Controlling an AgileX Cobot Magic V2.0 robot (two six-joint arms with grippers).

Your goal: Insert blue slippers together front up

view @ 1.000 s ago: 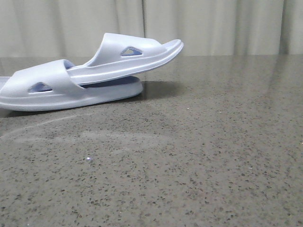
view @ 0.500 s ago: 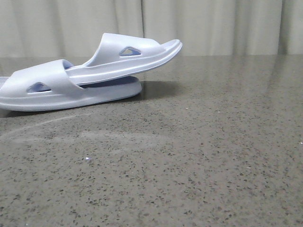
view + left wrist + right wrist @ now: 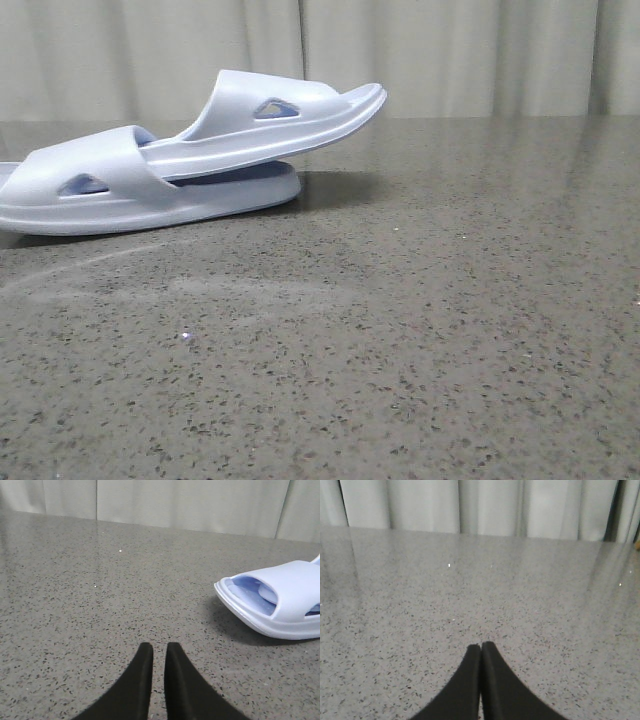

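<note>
The two pale blue slippers lie at the far left of the table in the front view. The lower slipper [image 3: 120,195] lies flat on its sole. The upper slipper [image 3: 280,120] is pushed under the lower one's strap and tilts up to the right, its free end raised off the table. One end of the lower slipper [image 3: 280,600] shows in the left wrist view, off to the side of my left gripper [image 3: 159,647], which is empty with its fingers almost together, a thin gap between them. My right gripper [image 3: 481,646] is shut and empty over bare table.
The speckled grey stone table [image 3: 400,340] stretches from the slippers to the right and to the front. A pale curtain [image 3: 450,50] hangs behind the table's far edge.
</note>
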